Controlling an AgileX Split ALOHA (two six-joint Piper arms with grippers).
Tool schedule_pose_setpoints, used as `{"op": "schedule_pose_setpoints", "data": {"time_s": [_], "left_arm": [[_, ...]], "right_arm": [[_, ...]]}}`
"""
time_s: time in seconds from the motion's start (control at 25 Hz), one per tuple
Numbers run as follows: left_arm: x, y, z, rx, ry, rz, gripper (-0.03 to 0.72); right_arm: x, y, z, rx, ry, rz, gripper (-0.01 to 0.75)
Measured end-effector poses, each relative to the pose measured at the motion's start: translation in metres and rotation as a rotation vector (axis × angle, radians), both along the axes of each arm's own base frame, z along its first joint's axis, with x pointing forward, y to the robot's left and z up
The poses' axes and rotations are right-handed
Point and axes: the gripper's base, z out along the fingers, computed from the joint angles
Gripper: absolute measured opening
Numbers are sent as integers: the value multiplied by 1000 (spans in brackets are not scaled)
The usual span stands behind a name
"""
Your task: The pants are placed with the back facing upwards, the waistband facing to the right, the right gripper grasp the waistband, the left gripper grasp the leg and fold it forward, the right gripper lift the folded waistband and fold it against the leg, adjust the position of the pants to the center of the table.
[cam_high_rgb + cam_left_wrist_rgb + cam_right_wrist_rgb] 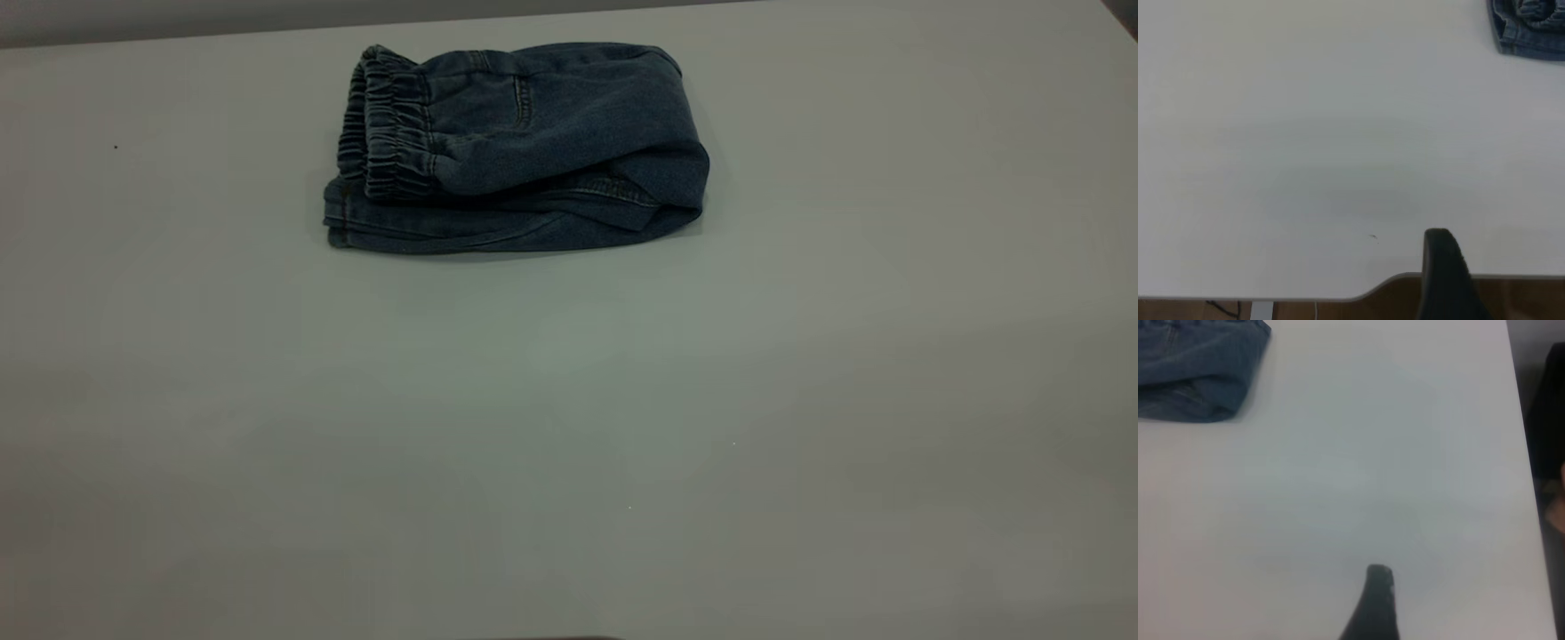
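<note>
Look at the pants (516, 147). They lie folded in a small, thick bundle on the table (569, 427), close to its far edge and a bit toward its left side. The ruffled waistband (387, 124) now sits on top at the left end of the bundle, and it rests over the layers below. A thin strip of the lower layer pokes out along the near side of the bundle. You cannot see the printed leg, because it is tucked under or inside the fold.

So both folds look done. The waistband is already laid over the leg end. What looks left is the last step: sliding the bundle to the middle of the table. It sits far back now, with a lot of bare white table in front of it, so you may need to pull it toward the near edge and a little to the right.

Neither arm shows in the outside view. The left gripper (1441, 277) hangs over the table's edge, well apart from the pants. You see only one dark finger, so you cannot tell if it is wide or narrow. The right gripper (1375, 603) is also well apart from the pants, over bare table. Only one finger shows there too, so you cannot tell. Neither one holds anything.
</note>
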Motion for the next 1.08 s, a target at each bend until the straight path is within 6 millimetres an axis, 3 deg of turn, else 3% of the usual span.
{"op": "schedule_pose_setpoints", "data": {"time_s": [1.08], "left_arm": [[0, 0, 0, -1, 1, 1, 375]], "right_arm": [[0, -5, 0, 18, 5, -71, 586]]}}
